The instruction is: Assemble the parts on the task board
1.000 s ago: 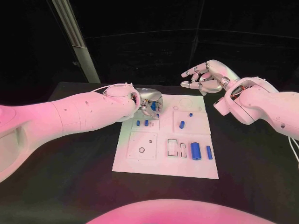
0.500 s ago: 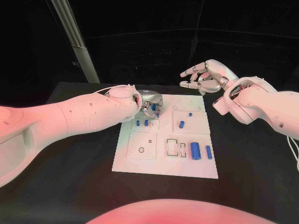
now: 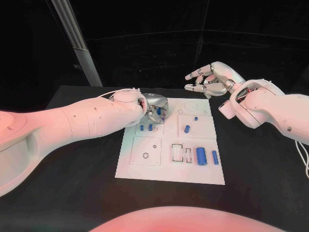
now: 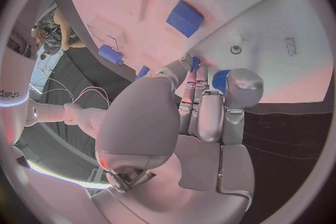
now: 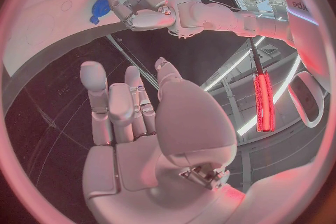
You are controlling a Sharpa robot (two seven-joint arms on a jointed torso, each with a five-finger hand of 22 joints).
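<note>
Silver and many-fingered, the robot's left hand is lowered over the far left corner of the flat white task board, its fingers curled round a small blue part that is pinched at the fingertips on the board's surface. The step in hand looks like the seating of this piece: the next move would call for letting go of it and drawing the hand back to the left, though which recess is meant is hidden under the hand. Near that hand two short blue pegs stand in the board, and further toward the right arm lie a blue cylinder and, nearer the robot, a larger blue cylinder with a slim one beside it. The silver right hand hovers beyond the board's far edge, well apart from the parts, fingers spread and holding nothing. The board rests on a matte black table; behind it the room is dark, with a pale slanted post rising past the table's far left corner.
</note>
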